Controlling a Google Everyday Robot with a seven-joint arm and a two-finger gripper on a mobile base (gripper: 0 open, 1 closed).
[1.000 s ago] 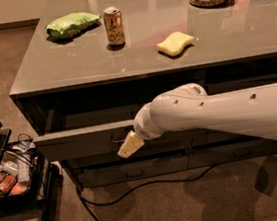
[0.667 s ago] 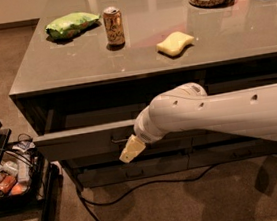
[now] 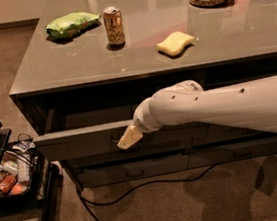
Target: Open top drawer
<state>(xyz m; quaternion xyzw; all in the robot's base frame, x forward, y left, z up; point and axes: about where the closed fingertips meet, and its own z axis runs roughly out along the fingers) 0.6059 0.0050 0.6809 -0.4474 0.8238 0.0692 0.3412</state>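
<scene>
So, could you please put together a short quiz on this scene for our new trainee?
1. Fill in: on the countertop, between the green bag and the yellow sponge, stands a ____.
2. True or false: the top drawer is fully shut.
3. Where is the hand? A) on the countertop B) at the top drawer's front C) on the green bag

Key: 1. can. 2. False, it is pulled partly out. 3. B.
</scene>
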